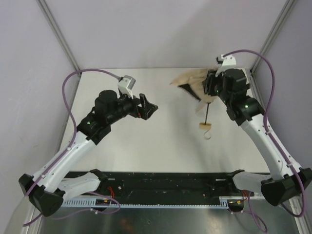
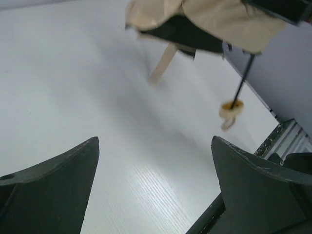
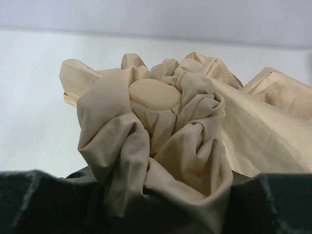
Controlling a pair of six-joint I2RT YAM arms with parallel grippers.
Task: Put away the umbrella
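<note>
The umbrella [image 1: 194, 80] is a bundle of tan fabric held off the table at the back right, its thin black shaft pointing down toward me with the small wooden handle [image 1: 205, 126] and loop dangling near the tabletop. My right gripper [image 1: 210, 88] is shut on the bunched canopy; in the right wrist view the folds and the pale top cap [image 3: 154, 94] fill the space between its dark fingers [image 3: 34, 200]. My left gripper [image 1: 148, 107] hangs open over the middle of the table, well left of the umbrella [image 2: 214, 24], with nothing between its fingers [image 2: 58, 185].
The white table [image 1: 146, 141] is bordered by grey walls at the back and sides. A black rail with the arm bases [image 1: 165, 183] runs along the near edge. A tan closing strap [image 2: 163, 63] hangs from the canopy.
</note>
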